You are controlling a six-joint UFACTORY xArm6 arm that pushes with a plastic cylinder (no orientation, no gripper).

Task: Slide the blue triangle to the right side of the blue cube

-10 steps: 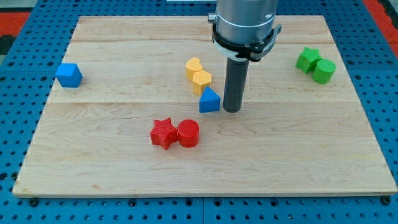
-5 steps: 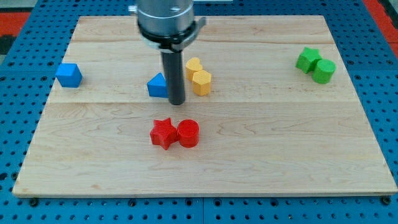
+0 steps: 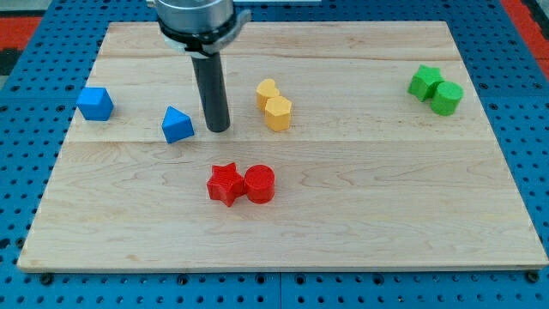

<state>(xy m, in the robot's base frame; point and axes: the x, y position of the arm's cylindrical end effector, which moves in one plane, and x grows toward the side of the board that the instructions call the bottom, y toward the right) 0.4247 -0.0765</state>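
Note:
The blue triangle (image 3: 177, 125) lies on the wooden board at the view's left of centre. The blue cube (image 3: 94, 104) sits further to the view's left, a clear gap away from the triangle. My tip (image 3: 218, 129) stands on the board just to the view's right of the blue triangle, a small gap between them. The tip is between the triangle and the yellow blocks.
A yellow heart (image 3: 267, 91) and a yellow hexagon (image 3: 279, 113) touch each other to the view's right of the tip. A red star (image 3: 225, 184) and a red cylinder (image 3: 260, 184) lie below. A green star (image 3: 424, 81) and green cylinder (image 3: 447, 99) sit at the far right.
The tip has swept to the view's left, pushing the blue triangle from beside the yellow blocks toward the blue cube. The other blocks have not moved.

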